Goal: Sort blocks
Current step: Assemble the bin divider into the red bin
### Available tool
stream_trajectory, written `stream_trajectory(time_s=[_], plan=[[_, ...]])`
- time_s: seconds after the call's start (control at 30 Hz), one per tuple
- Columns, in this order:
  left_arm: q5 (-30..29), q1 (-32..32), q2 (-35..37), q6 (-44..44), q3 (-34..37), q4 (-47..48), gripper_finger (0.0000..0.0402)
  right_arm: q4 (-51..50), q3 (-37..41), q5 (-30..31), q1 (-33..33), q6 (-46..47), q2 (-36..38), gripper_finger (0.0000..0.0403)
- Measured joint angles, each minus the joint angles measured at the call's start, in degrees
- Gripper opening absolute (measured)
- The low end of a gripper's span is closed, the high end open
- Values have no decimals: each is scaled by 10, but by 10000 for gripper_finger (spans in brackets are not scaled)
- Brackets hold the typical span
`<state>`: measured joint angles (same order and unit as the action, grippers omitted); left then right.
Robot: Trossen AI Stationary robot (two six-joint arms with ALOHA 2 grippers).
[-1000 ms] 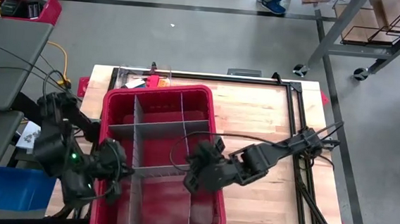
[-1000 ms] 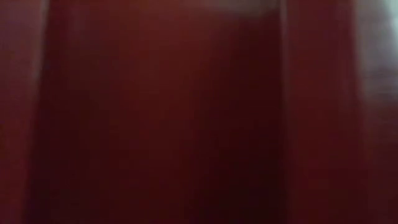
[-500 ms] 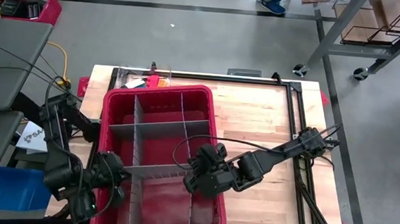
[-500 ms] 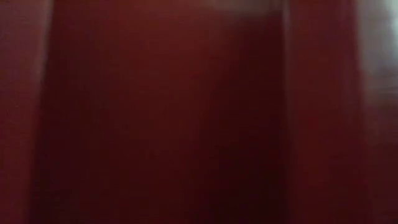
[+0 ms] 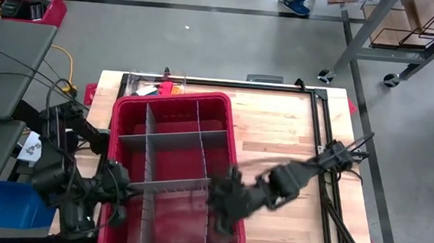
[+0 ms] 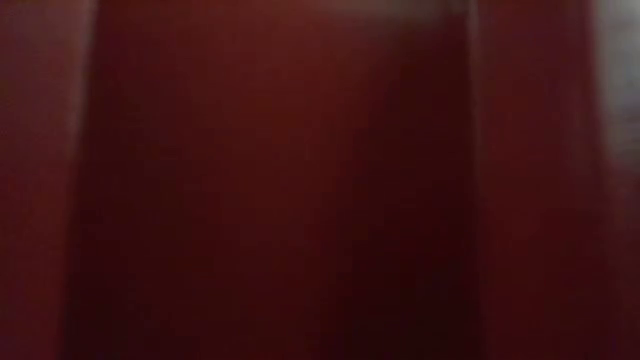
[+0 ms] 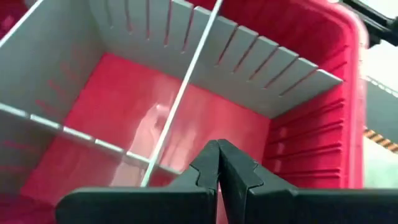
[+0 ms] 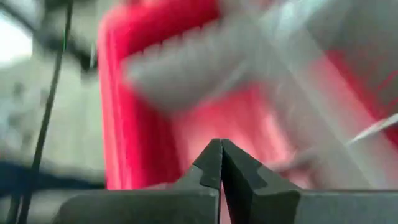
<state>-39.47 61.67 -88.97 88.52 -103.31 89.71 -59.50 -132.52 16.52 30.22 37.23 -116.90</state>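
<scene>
High view, taken left to right: the left gripper (image 5: 112, 195) sits at the 9 o'clock rim of the red bin (image 5: 225, 111), fingers pinched together on nothing, as the left wrist view confirms. The bin is split by grey dividers (image 5: 173, 140) into compartments, and every compartment I can see is bare. The right gripper (image 5: 227, 203) hangs over the bin's rim near 4 o'clock, likewise clenched and empty.

The blocks (image 5: 167, 87) lie off the bin at its 12 o'clock edge, a small cluster on the worktop (image 5: 278, 126) inside what seems a clear tray; orange and red show, little else. They are too small here to tell which way any one points or where its long axis runs.

I judge they will handle as light, rigid plastic, a bit slick. A pinch across the two flat side walls should hold better than one over the studs.

Low view shows only red.
</scene>
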Motion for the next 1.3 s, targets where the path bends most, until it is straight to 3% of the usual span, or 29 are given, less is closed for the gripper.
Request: stream_trajectory(time_s=[0.1,0.3,0.57,1.03,1.3], plan=[[-7,0,0,-36,-23,0,0,-23,34,-40,21,2,-3,0],[-66,-4,0,-53,-38,3,0,-17,127,-11,31,65,-5,0],[-72,-14,0,-63,-38,3,0,79,190,4,10,73,-4,0],[-68,-14,0,-83,-39,3,0,140,190,-27,-29,49,-23,0],[-61,-16,1,-122,-39,3,0,69,128,-27,-25,36,-15,0]])
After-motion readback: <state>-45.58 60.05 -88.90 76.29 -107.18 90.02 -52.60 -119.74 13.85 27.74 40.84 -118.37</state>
